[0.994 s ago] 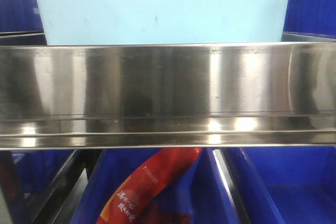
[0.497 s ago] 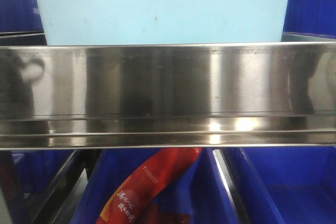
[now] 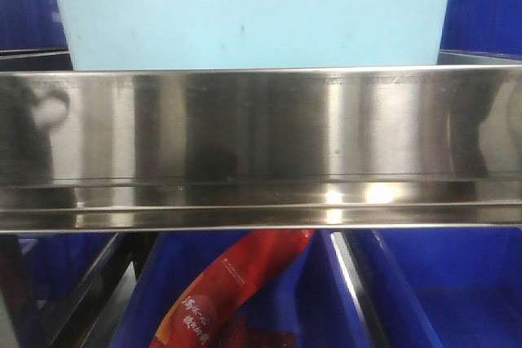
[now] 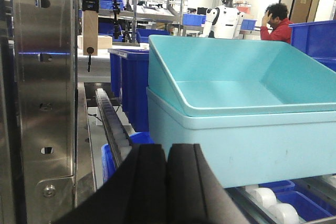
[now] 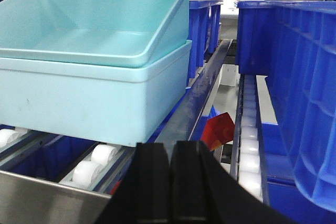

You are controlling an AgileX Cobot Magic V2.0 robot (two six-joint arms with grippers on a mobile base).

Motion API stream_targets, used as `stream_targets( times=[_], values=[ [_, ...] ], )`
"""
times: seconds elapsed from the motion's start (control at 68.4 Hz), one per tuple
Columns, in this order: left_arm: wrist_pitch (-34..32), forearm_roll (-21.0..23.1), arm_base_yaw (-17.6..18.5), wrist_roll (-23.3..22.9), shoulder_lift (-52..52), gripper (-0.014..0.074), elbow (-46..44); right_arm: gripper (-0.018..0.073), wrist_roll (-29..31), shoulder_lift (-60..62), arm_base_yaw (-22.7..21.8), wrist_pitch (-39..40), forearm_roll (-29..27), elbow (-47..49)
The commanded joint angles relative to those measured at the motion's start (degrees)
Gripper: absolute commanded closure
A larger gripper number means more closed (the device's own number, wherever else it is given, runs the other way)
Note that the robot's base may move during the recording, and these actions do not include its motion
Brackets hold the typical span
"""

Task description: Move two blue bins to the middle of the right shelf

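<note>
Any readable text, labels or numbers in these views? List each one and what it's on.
Red snack packet, in the dark blue bin below the steel shelf rail: white Chinese characters run down it, too blurred to read.
Light blue bins: no label showing on them in any view.
Steel rail: faint stamped marks near its top edge, not legible.
Nothing else readable.

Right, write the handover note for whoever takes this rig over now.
Left gripper: shut, empty, low in front of the bins.
Right gripper: shut, empty, same stance on the other side.
Light blue bins: two, nested, the inner one tilted, sitting on the roller shelf behind the steel rail. Neither arm touches them.
Done: nothing visible yet; no grasp made.
Left: open both grippers, grip the stack, carry it to the right shelf's middle level.
</note>
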State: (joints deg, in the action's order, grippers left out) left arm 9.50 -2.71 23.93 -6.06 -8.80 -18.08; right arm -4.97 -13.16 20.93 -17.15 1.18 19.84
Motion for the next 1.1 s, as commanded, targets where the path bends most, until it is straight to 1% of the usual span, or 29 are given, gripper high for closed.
stream_targets(
  times=[0.0, 0.19, 0.234, 0.263, 0.307, 0.38, 0.482, 0.599, 0.657, 0.701, 0.745, 0.774, 0.804, 1.081],
  values=[
    [-1.5, 0.1, -0.1, -0.1, 0.3, 0.0707, 0.1, 0.072, 0.3, 0.4, -0.3, 1.6, 0.6, -0.2],
    [-1.3, 0.1, -0.1, -0.1, 0.3, 0.0707, 0.4, 0.072, 0.3, 0.4, -0.3, 1.6, 0.6, -0.2],
    [-1.1, -0.3, -1.0, 0.0, 0.4, 0.0707, 0.4, 0.072, 0.3, 0.4, -0.3, 1.6, 0.6, -0.2],
    [-1.0, -0.5, -1.9, 0.4, 0.5, 0.0707, 0.4, 0.072, 0.3, 0.4, -0.3, 1.6, 0.6, -0.2],
    [-0.9, -0.5, -3.4, 2.7, 0.5, 0.0707, 0.8, 0.072, 0.3, 0.4, -0.3, 1.6, 0.6, -0.2],
    [-1.5, -0.4, -6.9, 5.5, 1.1, 0.0707, 2.3, 0.072, 0.3, 0.4, -0.3, 1.6, 0.6, -0.2],
    [-2.6, 0.7, -11.0, 5.6, 3.3, 0.0707, 6.2, 0.072, 0.3, 0.4, -0.3, 1.6, 0.6, -0.2],
    [-4.9, 0.9, -14.1, 5.6, 6.7, 0.0707, 12.0, 0.072, 0.3, 0.4, -0.3, 1.6, 0.6, -0.2],
    [-6.5, 1.0, -14.8, 5.6, 7.9, 0.0707, 14.9, 0.072, 0.3, 0.4, -0.3, 1.6, 0.6, -0.2],
    [-9.5, 1.0, -15.4, 5.6, 8.8, 0.0707, 17.8, 0.072, 0.3, 0.4, -0.3, 1.6, 0.6, -0.2],
    [-12.0, 1.0, -15.8, 5.6, 8.8, 0.0707, 18.1, 0.072, 0.3, 0.4, -0.3, 1.6, 0.6, -0.2],
    [-8.6, 1.0, -15.9, 5.6, 8.8, 0.0707, 18.1, 0.072, 0.3, 0.4, -0.3, 1.6, 0.6, -0.2],
    [-7.4, 1.0, -16.0, 5.6, 8.8, 0.0707, 18.1, 0.072, 0.3, 0.4, -0.3, 1.6, 0.6, -0.2],
    [-7.5, 1.0, -16.1, 5.6, 8.8, 0.0707, 18.1, 0.072, 0.3, 0.4, -0.3, 1.9, 0.6, -0.2]
  ],
)
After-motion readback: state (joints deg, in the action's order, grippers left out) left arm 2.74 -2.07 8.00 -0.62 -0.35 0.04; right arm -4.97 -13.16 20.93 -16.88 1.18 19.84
